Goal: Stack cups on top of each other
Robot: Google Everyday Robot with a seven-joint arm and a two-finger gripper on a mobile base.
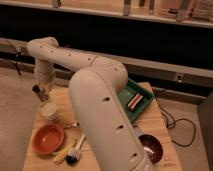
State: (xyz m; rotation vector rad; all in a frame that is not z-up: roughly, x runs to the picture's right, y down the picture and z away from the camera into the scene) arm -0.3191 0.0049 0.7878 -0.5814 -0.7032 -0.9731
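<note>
Camera view: the single arm reaches across the wooden table (156, 125) to its far-left corner, where the gripper (39, 93) hangs tip-down close above the tabletop. Whether it is wide, narrow or holding anything cannot be told. Just below and slightly right of the gripper, nearer the camera, stands a pale cup (49, 111), upright, white all over. A second, greenish-yellow cup shows apart from it, just behind, at the gripper. Gripper and white cup look near each other but not clearly touching. Further toward the camera from the gripper, past the cup, sits an orange bowl (47, 139), with a brush (75, 153) lying just to its right. Far to the right of the gripper, partly behind the arm's bulk, lie a green tray (142, 96) and a dark maroon bowl (150, 148). Handling, as a judgement: a small plastic cup of this kind is probably light, thin-walled and smooth, so it would tip or skid if nudged from the side and flex if squeezed hard. The likely sound hold is across the rim from above, one side inside and one outside the wall, or lightly around the upper body. It would then be lowered straight down, kept upright, so the tapered walls guide it into its partner.
</note>
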